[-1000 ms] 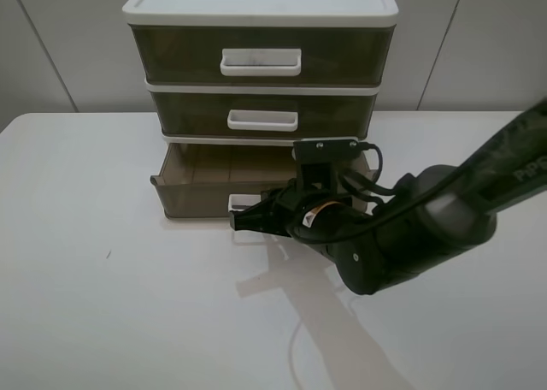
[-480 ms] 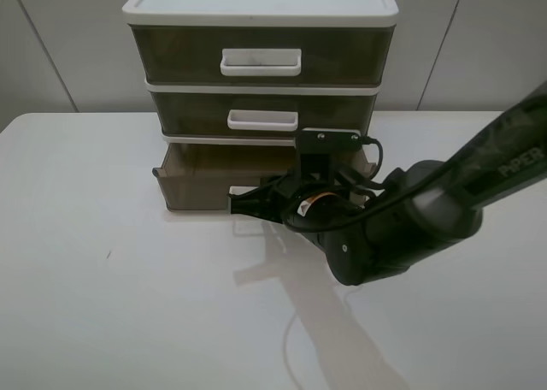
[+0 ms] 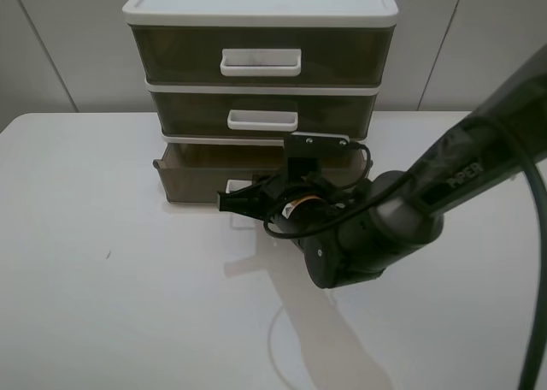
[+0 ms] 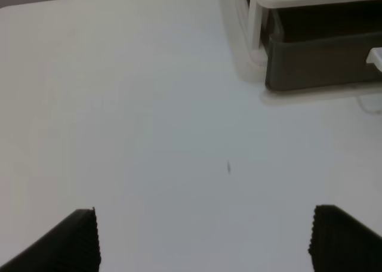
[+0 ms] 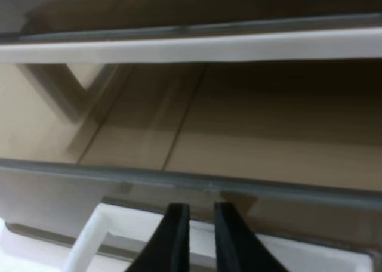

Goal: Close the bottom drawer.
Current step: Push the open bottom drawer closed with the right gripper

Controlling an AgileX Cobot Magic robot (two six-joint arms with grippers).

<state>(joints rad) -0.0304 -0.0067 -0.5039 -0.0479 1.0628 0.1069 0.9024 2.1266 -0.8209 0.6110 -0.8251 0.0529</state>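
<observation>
The bottom drawer (image 3: 192, 183), smoky brown with a white loop handle (image 3: 238, 187), sticks out a short way from the white-framed unit (image 3: 256, 5). My right gripper (image 3: 225, 203) is shut, its fingertips (image 5: 177, 215) pressed against the handle (image 5: 113, 224) at the drawer's front (image 5: 209, 185), holding nothing. The right wrist view looks over the front rim into the empty drawer. My left gripper (image 4: 203, 239) is open and empty over bare table, off to the left of the drawer's corner (image 4: 322, 63); it is out of the exterior high view.
The middle drawer (image 3: 262, 115) and the taller top drawer (image 3: 261, 56) are shut. The unit stands at the back of the white table (image 3: 102, 279), close to the wall. My right arm (image 3: 385, 227) reaches in from the right, a thin cable (image 3: 278, 343) trailing on the table.
My right gripper has moved toward the unit with its tips on the handle, and the bottom drawer has slid further in. The left arm has not moved.
</observation>
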